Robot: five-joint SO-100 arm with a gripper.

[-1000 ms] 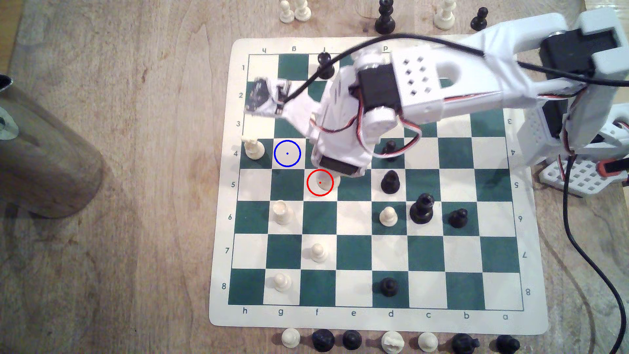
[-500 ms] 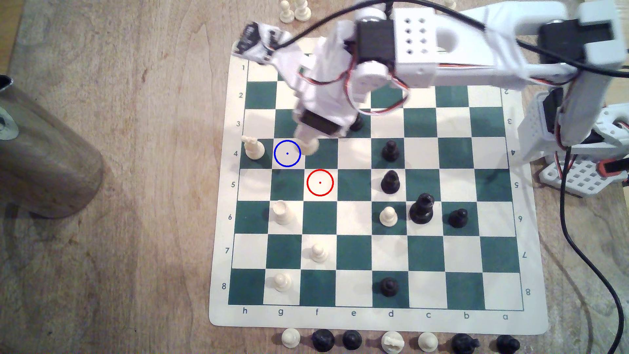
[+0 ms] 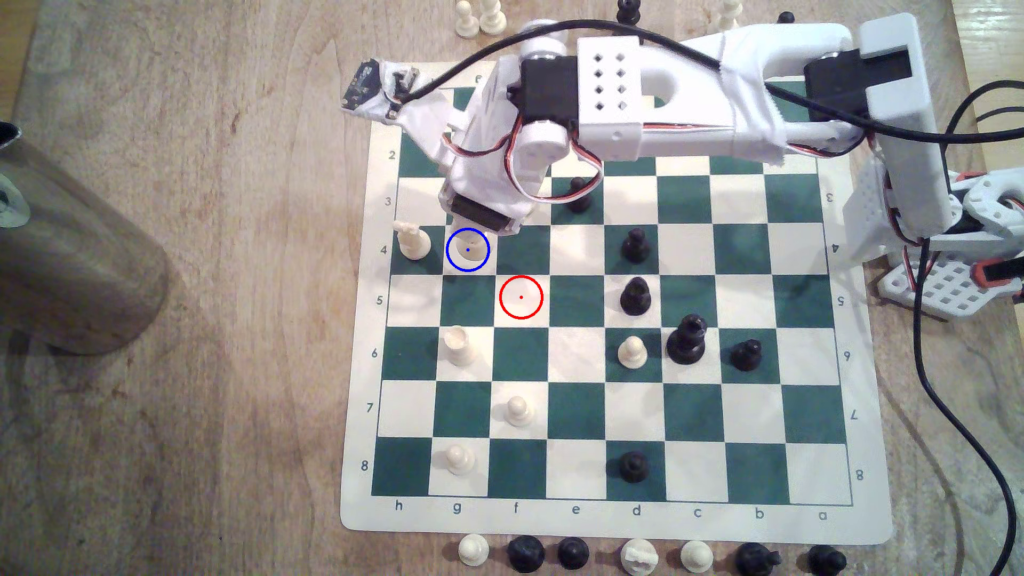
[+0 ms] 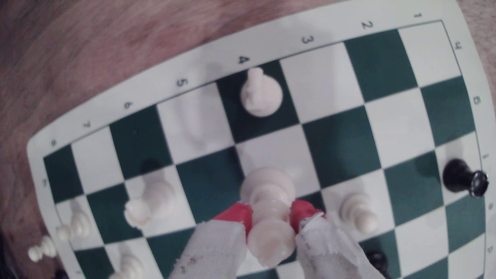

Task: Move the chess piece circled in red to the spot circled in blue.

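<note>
The cream-white bishop-like chess piece (image 3: 470,244) is held upright at the blue ring, over the white blue-circled spot (image 3: 481,262) in row 4. My gripper (image 3: 474,234) comes down on it from above and is shut on its slim neck. In the wrist view the red-tipped fingers (image 4: 237,214) clamp the chess piece (image 4: 268,187) from both sides, and its round base is over the white square (image 4: 273,155). I cannot tell whether the base touches the board. The red-ringed square (image 3: 521,297) has nothing on it.
A tall white piece (image 3: 411,242) stands one square toward the exterior view's left of the blue ring. A black pawn (image 3: 579,198) stands by the arm's wires, and a white notched-top piece (image 3: 457,344) three rows below. Captured pieces line the board's edges. A metal cylinder (image 3: 72,260) stands far left.
The arm carried the bishop-like piece away from the red-ringed square, toward the exterior view's left, and brought it over the blue ring.
</note>
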